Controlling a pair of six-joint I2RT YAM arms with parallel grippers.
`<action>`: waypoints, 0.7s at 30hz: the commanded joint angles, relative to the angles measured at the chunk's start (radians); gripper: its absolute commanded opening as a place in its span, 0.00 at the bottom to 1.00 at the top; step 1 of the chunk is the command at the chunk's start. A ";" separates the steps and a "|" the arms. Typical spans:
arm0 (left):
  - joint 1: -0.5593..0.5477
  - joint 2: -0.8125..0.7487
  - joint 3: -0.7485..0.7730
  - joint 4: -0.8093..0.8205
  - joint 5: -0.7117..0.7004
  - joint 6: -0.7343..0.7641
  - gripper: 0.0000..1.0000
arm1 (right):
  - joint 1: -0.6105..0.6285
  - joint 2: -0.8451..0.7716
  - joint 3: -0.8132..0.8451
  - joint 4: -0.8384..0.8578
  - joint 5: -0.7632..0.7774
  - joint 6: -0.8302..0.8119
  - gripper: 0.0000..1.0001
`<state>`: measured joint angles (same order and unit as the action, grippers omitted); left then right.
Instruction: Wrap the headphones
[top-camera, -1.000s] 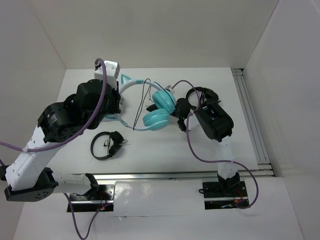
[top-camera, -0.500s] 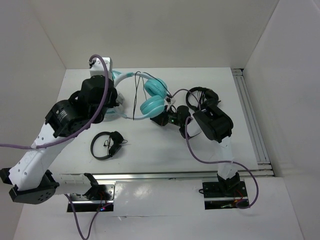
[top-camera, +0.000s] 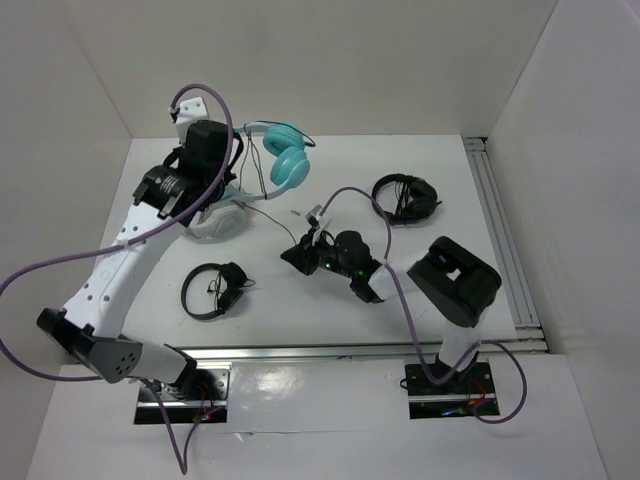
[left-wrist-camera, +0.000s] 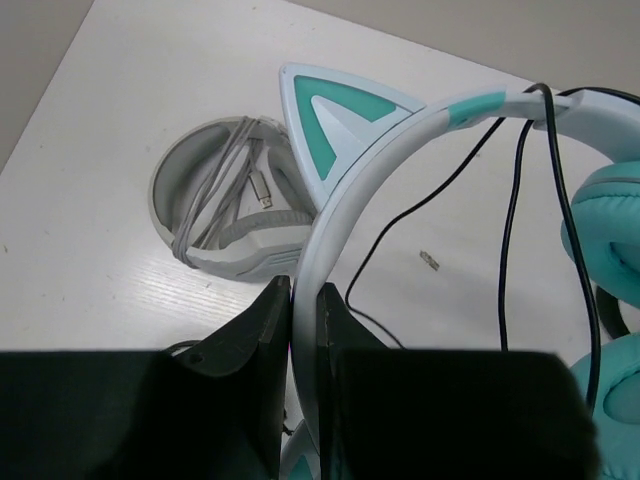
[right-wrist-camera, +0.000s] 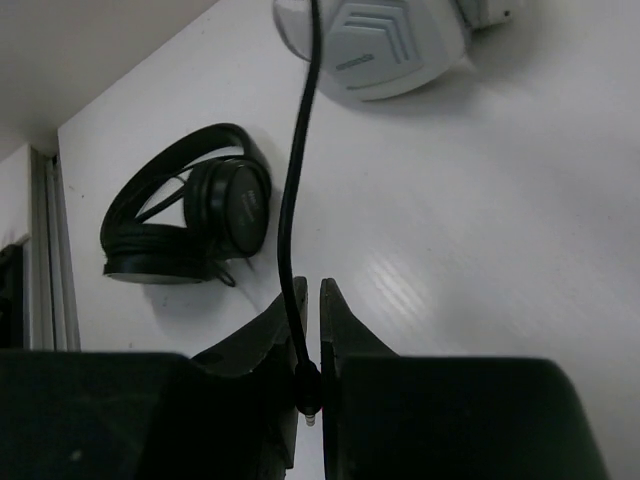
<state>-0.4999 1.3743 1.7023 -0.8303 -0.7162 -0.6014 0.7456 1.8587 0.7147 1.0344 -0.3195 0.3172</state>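
The teal headphones (top-camera: 288, 162) with a white headband hang in the air at the back left of the table. My left gripper (top-camera: 222, 160) is shut on the headband. In the left wrist view the headband (left-wrist-camera: 350, 190) runs between my jaws (left-wrist-camera: 303, 292), with one teal cat ear (left-wrist-camera: 335, 105) and an ear cup (left-wrist-camera: 610, 230) beyond. The thin black cable (left-wrist-camera: 510, 220) hangs over the headband and runs down to my right gripper (top-camera: 300, 252) at mid table. In the right wrist view my right gripper (right-wrist-camera: 310, 292) is shut on the cable's plug end (right-wrist-camera: 306, 385).
A grey-white headset (top-camera: 215, 218) lies under the left gripper; it also shows in the left wrist view (left-wrist-camera: 235, 205) and the right wrist view (right-wrist-camera: 390, 45). One pair of black headphones (top-camera: 215, 290) lies front left, another (top-camera: 405, 195) back right. A rail (top-camera: 505, 250) runs along the right edge.
My left gripper has lowered the teal headphones and carried them back and to the left. My right gripper has moved left and nearer with the cable end, drawing the cable out.
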 joint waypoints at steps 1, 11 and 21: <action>0.086 0.044 0.000 0.157 0.052 -0.067 0.00 | 0.104 -0.166 -0.069 -0.105 0.217 -0.099 0.00; 0.161 0.078 -0.213 0.350 -0.042 0.064 0.00 | 0.385 -0.516 0.041 -0.561 0.585 -0.302 0.00; -0.005 0.178 -0.228 0.373 0.056 0.270 0.00 | 0.385 -0.556 0.183 -0.767 0.588 -0.458 0.00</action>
<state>-0.4683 1.5539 1.4509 -0.5835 -0.7422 -0.4419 1.1278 1.3323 0.8524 0.3748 0.2272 -0.0429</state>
